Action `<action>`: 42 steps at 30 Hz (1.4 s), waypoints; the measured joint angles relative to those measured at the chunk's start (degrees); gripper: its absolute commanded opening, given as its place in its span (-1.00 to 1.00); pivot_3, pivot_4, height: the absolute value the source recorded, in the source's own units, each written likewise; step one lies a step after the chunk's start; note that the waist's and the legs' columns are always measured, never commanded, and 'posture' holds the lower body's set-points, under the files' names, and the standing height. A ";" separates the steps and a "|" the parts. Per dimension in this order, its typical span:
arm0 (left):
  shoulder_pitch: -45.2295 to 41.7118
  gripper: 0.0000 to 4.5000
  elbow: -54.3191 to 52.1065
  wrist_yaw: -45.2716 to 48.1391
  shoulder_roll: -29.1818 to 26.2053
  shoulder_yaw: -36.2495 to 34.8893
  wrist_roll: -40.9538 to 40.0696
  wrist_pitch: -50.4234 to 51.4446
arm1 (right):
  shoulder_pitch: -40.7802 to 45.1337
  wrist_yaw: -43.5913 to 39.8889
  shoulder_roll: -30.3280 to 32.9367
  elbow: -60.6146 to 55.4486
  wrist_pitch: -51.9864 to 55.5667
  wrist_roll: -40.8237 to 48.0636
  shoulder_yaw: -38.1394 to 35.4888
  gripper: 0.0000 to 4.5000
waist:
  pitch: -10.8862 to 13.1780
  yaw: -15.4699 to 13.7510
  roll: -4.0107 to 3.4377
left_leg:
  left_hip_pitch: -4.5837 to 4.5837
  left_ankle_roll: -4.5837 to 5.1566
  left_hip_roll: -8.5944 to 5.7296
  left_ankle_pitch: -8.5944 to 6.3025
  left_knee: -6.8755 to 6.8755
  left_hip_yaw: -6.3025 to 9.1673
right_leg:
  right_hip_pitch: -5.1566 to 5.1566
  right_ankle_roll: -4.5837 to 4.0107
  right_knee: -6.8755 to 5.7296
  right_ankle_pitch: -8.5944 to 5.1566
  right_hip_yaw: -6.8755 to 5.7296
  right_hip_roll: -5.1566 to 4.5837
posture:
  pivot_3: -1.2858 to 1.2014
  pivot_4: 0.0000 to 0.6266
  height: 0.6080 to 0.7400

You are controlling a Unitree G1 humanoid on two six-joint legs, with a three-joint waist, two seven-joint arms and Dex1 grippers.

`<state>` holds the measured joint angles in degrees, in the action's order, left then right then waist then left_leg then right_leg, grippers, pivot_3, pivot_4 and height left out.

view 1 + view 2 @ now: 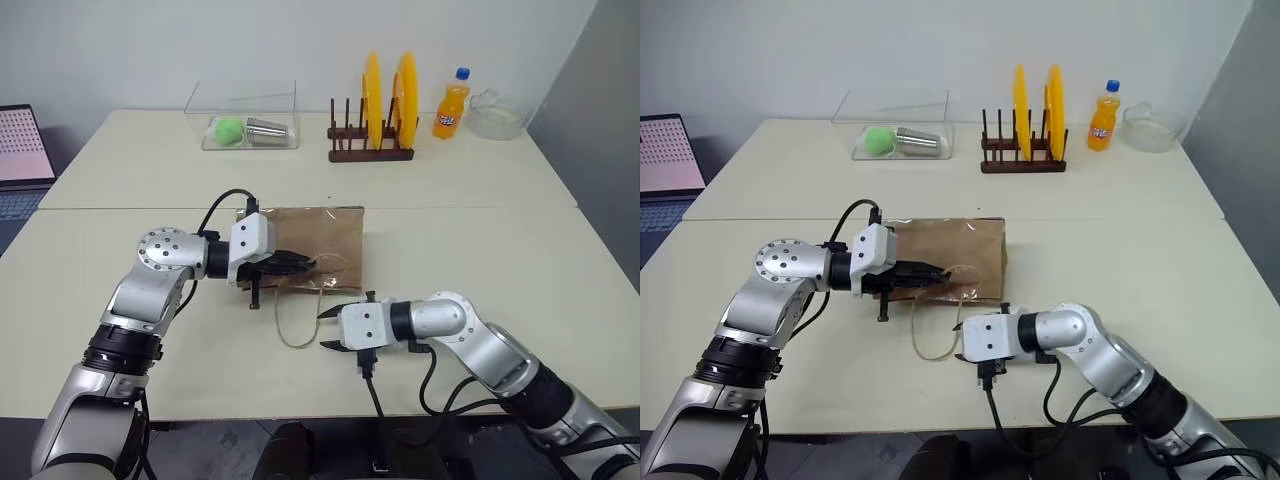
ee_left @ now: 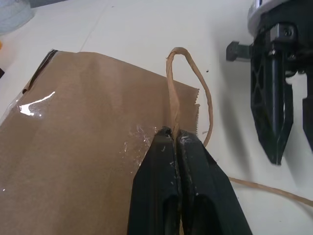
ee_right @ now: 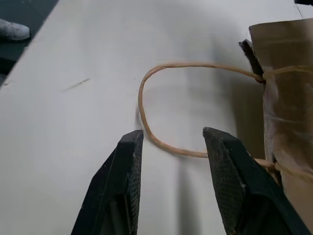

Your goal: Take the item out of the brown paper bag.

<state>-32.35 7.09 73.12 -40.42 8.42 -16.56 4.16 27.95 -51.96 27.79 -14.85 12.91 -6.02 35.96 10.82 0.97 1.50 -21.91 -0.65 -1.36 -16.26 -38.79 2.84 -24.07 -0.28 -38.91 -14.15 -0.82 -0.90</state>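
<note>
The brown paper bag lies flat on the table, its mouth toward the robot; the item is nowhere to be seen, presumably inside, so the removal itself is not yet done. The left gripper is clamped together on one cord handle, lifting it at the bag's mouth; the right gripper hangs with fingers apart, empty, just over the other handle loop lying on the table. Left to do, as I judge: open the mouth, reach in, draw the item out.
</note>
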 measured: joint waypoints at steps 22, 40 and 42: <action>-4.33 -1.00 0.48 -0.09 0.45 -0.49 0.04 1.73 | 3.43 1.68 -6.39 14.05 -12.64 -11.13 3.31 -0.67 | 0.00 0.29 0.00 | 0.02 0.00 -0.01 0.00 -0.01 0.00 | 0.00 -0.26 -0.04 0.15 0.00 0.01 | 0.03 -0.52 1.00; -13.28 -1.00 6.33 -5.28 5.68 -1.30 0.81 7.44 | 1.78 1.11 -4.00 12.83 -13.71 -13.17 2.11 -0.98 | -0.01 -0.05 0.02 | 0.00 -0.01 -0.04 0.00 -0.05 0.01 | 0.02 -0.26 -0.04 0.15 -0.01 0.00 | 0.03 -0.52 1.00; -15.77 -1.00 7.02 -6.30 6.40 -1.94 0.66 9.00 | 1.39 0.79 -3.83 12.40 -13.64 -13.26 2.08 -0.98 | -0.03 -0.08 0.04 | 0.00 -0.01 -0.04 0.00 -0.05 0.01 | 0.02 -0.25 -0.03 0.15 -0.01 -0.01 | 0.03 -0.52 1.00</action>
<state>-48.11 14.11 66.82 -34.03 6.48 -15.90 13.16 29.34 -51.18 23.96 -2.45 -0.73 -19.27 38.04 10.80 0.89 1.54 -21.91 -0.66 -1.41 -16.26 -38.83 2.85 -24.05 -0.53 -38.95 -14.00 -0.82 -0.91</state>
